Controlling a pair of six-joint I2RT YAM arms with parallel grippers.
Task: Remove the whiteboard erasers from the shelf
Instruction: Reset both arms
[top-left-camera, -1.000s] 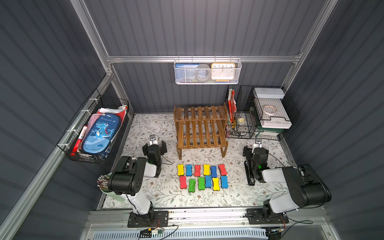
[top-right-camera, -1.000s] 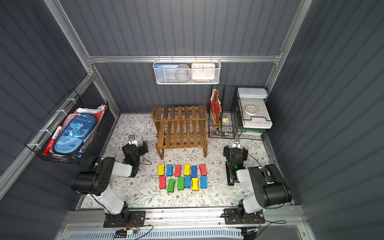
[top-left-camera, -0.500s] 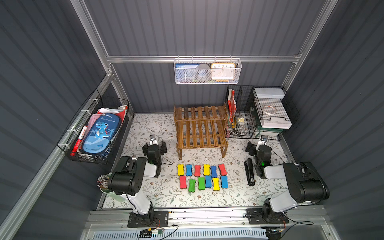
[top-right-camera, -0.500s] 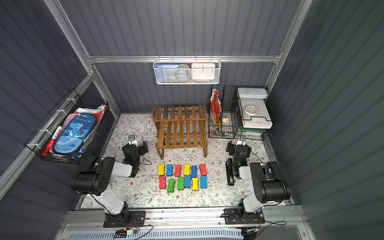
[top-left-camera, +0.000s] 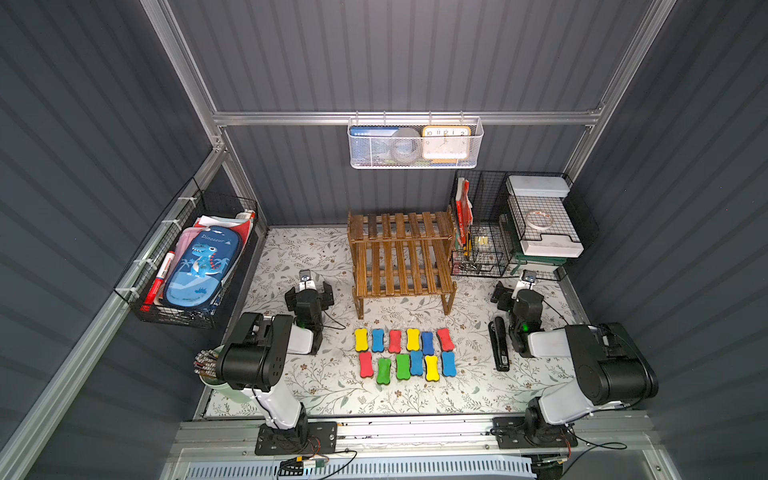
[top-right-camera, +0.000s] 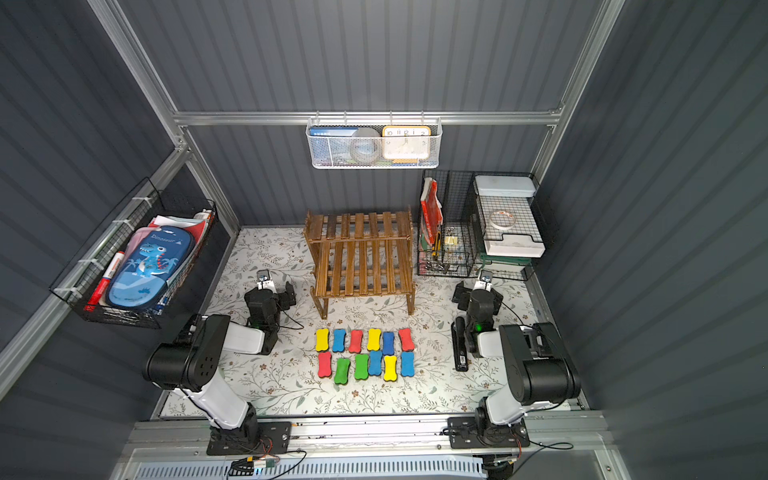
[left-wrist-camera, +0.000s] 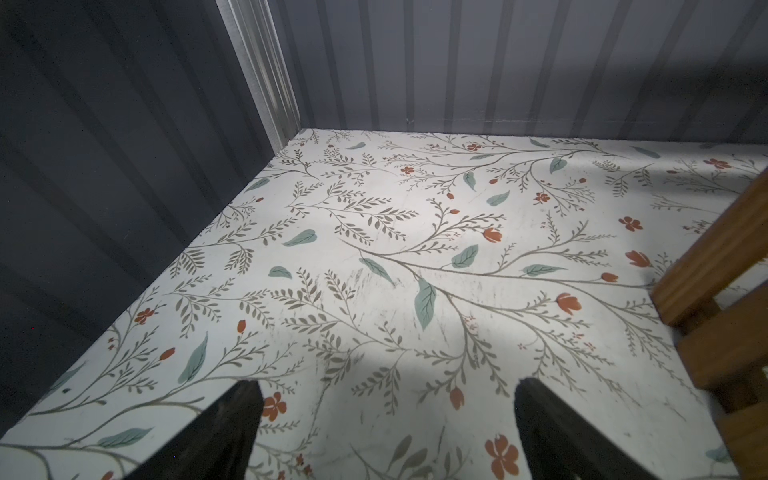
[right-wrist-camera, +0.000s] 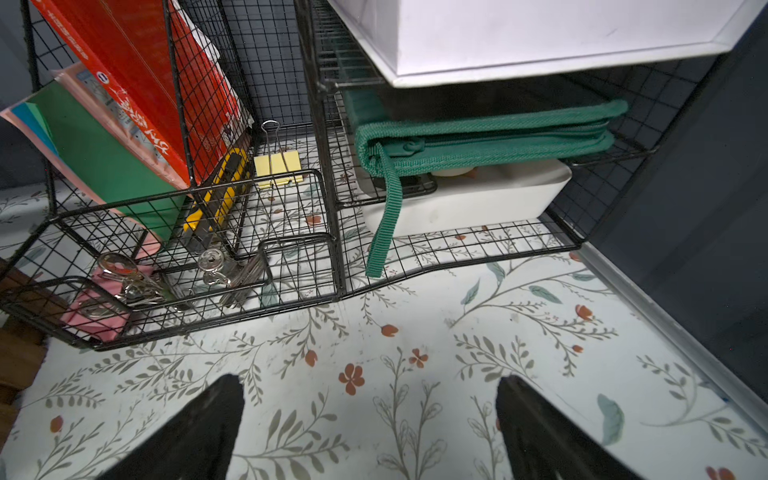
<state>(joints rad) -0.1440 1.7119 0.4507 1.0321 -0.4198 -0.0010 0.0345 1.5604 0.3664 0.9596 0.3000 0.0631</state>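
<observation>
Several whiteboard erasers (top-left-camera: 405, 353) (top-right-camera: 365, 353) with red, yellow, blue and green tops lie in two rows on the floral mat, just in front of the shelf. The brown slatted shelf (top-left-camera: 401, 253) (top-right-camera: 361, 253) stands at the back middle with both tiers bare. My left gripper (top-left-camera: 308, 293) (left-wrist-camera: 384, 386) rests open over bare mat to the left of the shelf, whose leg (left-wrist-camera: 715, 266) shows at the edge of the left wrist view. My right gripper (top-left-camera: 521, 293) (right-wrist-camera: 370, 380) is open and empty, right of the shelf, facing the wire organiser.
A black wire-grid organiser (top-left-camera: 498, 232) (right-wrist-camera: 208, 232) with folders, clips and a green pouch fills the back right corner. A black stapler (top-left-camera: 498, 349) lies beside the right arm. A white mesh basket (top-left-camera: 415, 143) hangs on the back wall. A wire basket (top-left-camera: 195, 266) hangs on the left wall.
My right gripper has shifted slightly to the right, in front of the wire organiser. The left arm and the erasers have not moved.
</observation>
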